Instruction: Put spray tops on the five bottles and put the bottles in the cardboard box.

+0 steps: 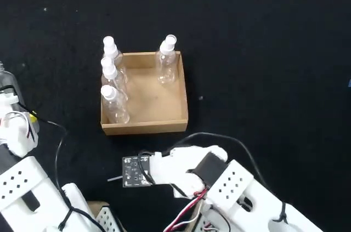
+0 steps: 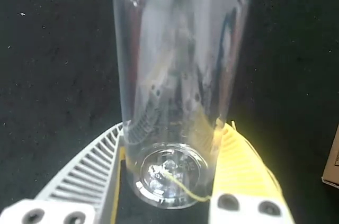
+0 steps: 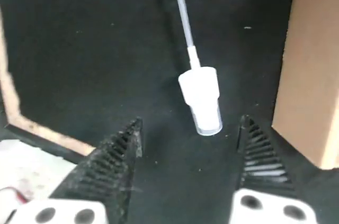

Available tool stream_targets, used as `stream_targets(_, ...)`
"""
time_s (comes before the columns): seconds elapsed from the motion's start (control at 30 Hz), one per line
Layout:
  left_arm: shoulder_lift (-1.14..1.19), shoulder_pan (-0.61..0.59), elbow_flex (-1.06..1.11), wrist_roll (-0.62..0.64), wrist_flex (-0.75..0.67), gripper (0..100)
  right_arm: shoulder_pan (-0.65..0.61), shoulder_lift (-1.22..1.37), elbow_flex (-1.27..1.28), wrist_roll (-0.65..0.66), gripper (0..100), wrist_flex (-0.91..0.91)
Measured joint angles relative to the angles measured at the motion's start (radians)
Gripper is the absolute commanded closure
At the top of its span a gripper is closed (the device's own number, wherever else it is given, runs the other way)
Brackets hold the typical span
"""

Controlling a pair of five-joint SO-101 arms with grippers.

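From high overhead, looking steeply down over the black table (image 1: 274, 51), cardboard box (image 1: 145, 126) near centre. From the left wrist, very close, sighting along the left gripper (image 2: 172, 142) up a clear bottle (image 2: 180, 49). From the right wrist, low over the same table, facing past the right gripper (image 3: 190, 124) to a spray top (image 3: 201, 102) beside a cardboard wall (image 3: 312, 75).
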Motion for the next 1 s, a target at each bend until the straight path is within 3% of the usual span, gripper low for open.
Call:
stream_targets(0.13, 0.000, 0.000, -0.003, 0.000, 0.000, 97, -0.006, 0.003, 0.006, 0.000, 74.6, -0.077)
stream_targets(0.4, 0.000, 0.000, -0.052, 0.000, 0.043, 97, -0.005, 0.414, 0.000, -0.002, 74.5, -0.224)
stream_targets(0.67, 0.000, 0.000, -0.052, 0.000, 0.048, 97, -0.005, 0.494, 0.000, -0.002, 75.3, -0.296)
stream_targets(0.87, 0.000, 0.000, -0.052, 0.000, 0.048, 97, -0.006, 0.494, 0.000, -0.137, 98.9, -0.351)
stream_targets(1.0, 0.000, 0.000, -0.052, 0.000, 0.048, 97, 0.023, 0.494, 0.000, -0.184, 96.9, -0.351)
